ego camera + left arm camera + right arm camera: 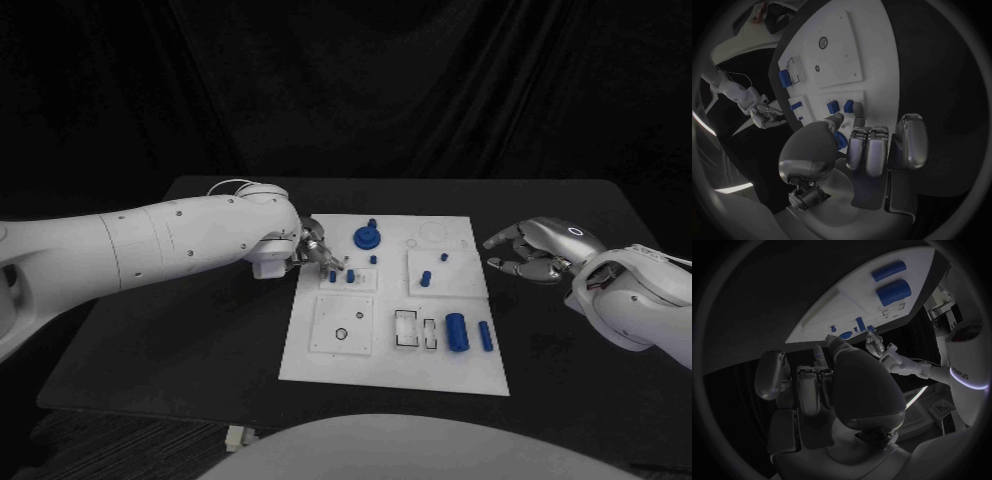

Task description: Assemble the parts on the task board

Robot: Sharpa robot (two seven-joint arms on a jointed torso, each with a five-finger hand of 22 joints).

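You have the task board (392, 370) lying in the middle of the frame on the black table (173, 330), a white plate running from centre down toward the lower middle. Your left hand (306, 250) sits at the board's upper left edge, its fingertips (858, 121) reaching onto the board beside two small blue pegs (340, 275) that stand just right of and below it. From the left wrist view the fingers are drawn close together near those pegs, but you cannot tell whether they actually pinch anything. A round blue part (369, 237) stands near the board's top, just right of that hand. Your right hand (537, 250) hovers off the board, at the right of the frame, level with the board's upper edge and apart from it; its fingers are curled inward with nothing in them. Two blue cylinders (469, 333) lie in the board's lower right area, well below the right hand.
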